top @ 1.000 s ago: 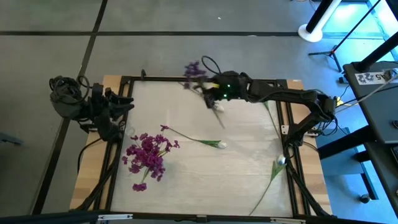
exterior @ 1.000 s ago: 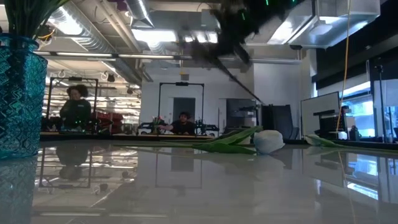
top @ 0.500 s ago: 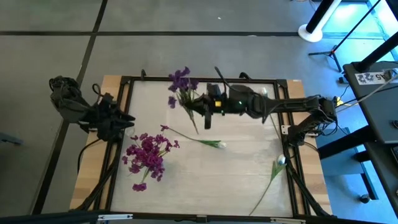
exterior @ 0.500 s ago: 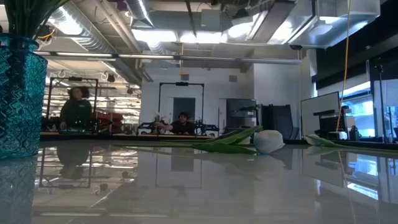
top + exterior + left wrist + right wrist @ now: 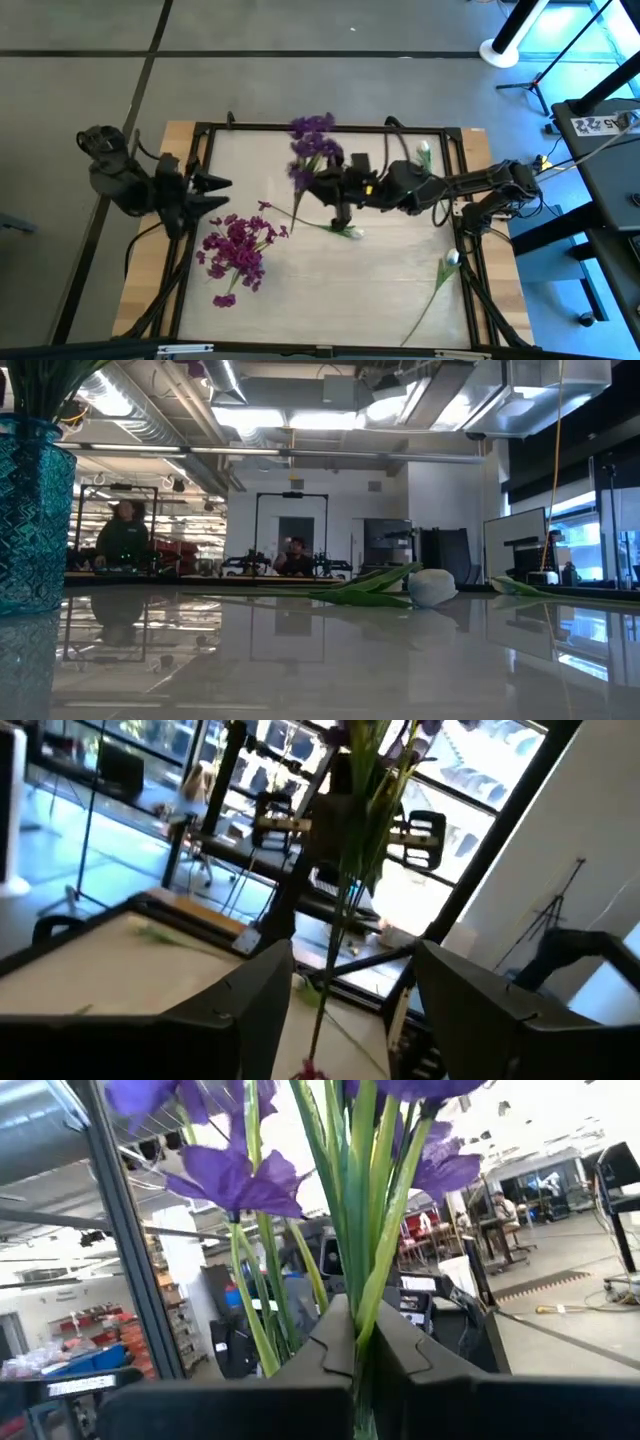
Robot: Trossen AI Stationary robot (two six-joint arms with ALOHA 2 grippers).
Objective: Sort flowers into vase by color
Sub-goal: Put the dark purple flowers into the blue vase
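My right gripper (image 5: 330, 188) (image 5: 355, 1355) hovers over the table's middle, shut on a bunch of purple flowers (image 5: 312, 150) with green stems. My left gripper (image 5: 215, 191) (image 5: 350, 1020) waits open at the table's left edge, pointing at that bunch (image 5: 350, 870). A teal vase (image 5: 30, 510) near the left edge holds purple-magenta blooms (image 5: 235, 250). One white tulip (image 5: 355, 232) (image 5: 432, 587) lies flat mid-table, and a second white tulip (image 5: 450, 258) lies by the right edge. A third white bud (image 5: 423, 150) shows near the far right corner. My right gripper pinches several green stems (image 5: 365, 1295) of the purple bunch between its two fingers, below the blooms. The fingers come level from the table's right, across the stems. The bunch is lifted clear and stands about upright, blooms on top, with one thin stem end (image 5: 318, 1020) hanging below.
A black frame (image 5: 330, 127) borders the white table top. Bare surface lies near the near edge (image 5: 330, 300). Beyond the far edge the room shows people at desks (image 5: 120, 535).
My right gripper carried the purple bunch from the far edge toward the table's middle, a little nearer and to the left, and turned so the bunch swung from slanted to about upright. The bunch rose out of the low view. My left gripper reached slightly farther over the left edge.
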